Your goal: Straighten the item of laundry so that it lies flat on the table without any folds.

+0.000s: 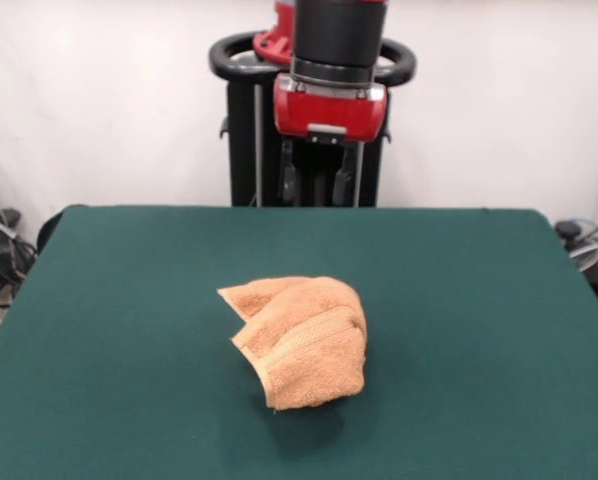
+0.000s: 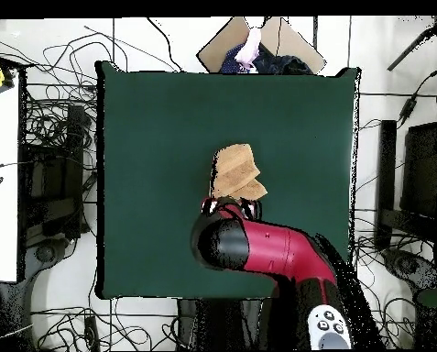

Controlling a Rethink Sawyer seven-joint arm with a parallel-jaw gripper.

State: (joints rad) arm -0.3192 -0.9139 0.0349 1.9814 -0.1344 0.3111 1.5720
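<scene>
Towel (image 1: pixel 304 340): bunched and folded on the table (image 1: pixel 99 320), below and in front of the gripper (image 1: pixel 320 185).
Gripper: raised (grip unclear).

No text, label, brand, number or sign can be read in either view. The arm's red housing (image 1: pixel 329 108) shows a small pale plate on its front face (too small and blurred to tell whether it bears writing). In the overhead view, the white panel (image 2: pixel 329 329) near the arm's base carries a few dark round buttons, but no marking on them is legible. The towel (image 1: pixel 304 340) and the table (image 1: pixel 459 300) bear no lettering that shows.
</scene>
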